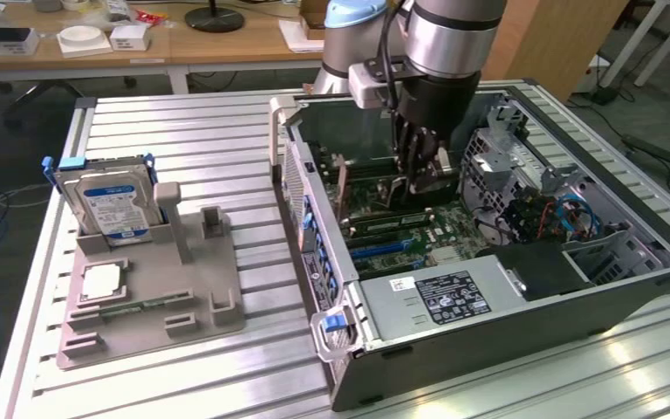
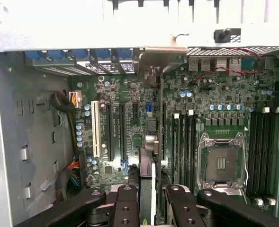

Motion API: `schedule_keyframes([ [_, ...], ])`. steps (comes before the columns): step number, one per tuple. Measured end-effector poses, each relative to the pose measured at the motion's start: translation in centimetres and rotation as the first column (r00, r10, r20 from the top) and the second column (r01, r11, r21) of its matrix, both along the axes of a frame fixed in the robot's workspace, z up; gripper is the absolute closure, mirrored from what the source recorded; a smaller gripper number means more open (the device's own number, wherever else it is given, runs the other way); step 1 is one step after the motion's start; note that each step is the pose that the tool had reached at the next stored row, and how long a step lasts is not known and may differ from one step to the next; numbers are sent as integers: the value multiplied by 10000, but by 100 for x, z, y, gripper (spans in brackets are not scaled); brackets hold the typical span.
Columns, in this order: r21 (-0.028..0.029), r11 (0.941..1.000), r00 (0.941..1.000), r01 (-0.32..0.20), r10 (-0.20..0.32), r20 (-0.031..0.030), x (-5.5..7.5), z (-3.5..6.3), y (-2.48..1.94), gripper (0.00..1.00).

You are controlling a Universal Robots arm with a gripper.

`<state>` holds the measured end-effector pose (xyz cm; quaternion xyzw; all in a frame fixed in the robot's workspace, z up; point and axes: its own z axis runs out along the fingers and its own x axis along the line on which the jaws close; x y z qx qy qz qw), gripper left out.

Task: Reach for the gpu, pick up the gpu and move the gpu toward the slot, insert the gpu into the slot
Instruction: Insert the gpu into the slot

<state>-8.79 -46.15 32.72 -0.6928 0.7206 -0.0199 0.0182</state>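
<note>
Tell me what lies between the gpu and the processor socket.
In the wrist view, long dark memory slots lie between the gpu and the processor socket.

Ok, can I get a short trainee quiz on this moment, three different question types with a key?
1. True or false: the hard drive lies flat inside the computer case.
2. In the wrist view, the processor socket is: A) empty, B) covered by a fan, C) plugged with a cable.
3. What does the gripper hold over the motherboard?

Key
1. False: the hard drive stands upright in the grey holder on the table, outside the computer case.
2. A.
3. The gpu, seen edge-on between the fingers.
</note>
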Motion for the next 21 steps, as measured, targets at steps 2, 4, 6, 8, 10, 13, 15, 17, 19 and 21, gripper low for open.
schedule_keyframes([
  [2,-2,10000,10000,-2,2,-1,-3,-11,-6,74],
  [4,-2,10000,10000,-2,2,-1,-7,-26,-10,74],
  [6,-1,10000,10000,-1,1,0,-11,-41,-12,74],
  [8,-2,10000,10000,-1,1,-1,-16,-58,-13,74],
  [10,-3,10000,10000,0,0,-1,-20,-77,-13,74],
  [13,-2,10000,10000,-1,1,-1,-26,-107,-13,74],
  [15,-2,10000,10000,-1,1,-1,-29,-129,-13,74],
  [17,-2,10000,10000,-1,1,-1,-31,-150,-13,74],
  [19,-2,10000,10000,-1,1,-1,-32,-175,-13,74],
  [21,-2,10000,10000,0,0,-2,-35,-201,-13,74],
])
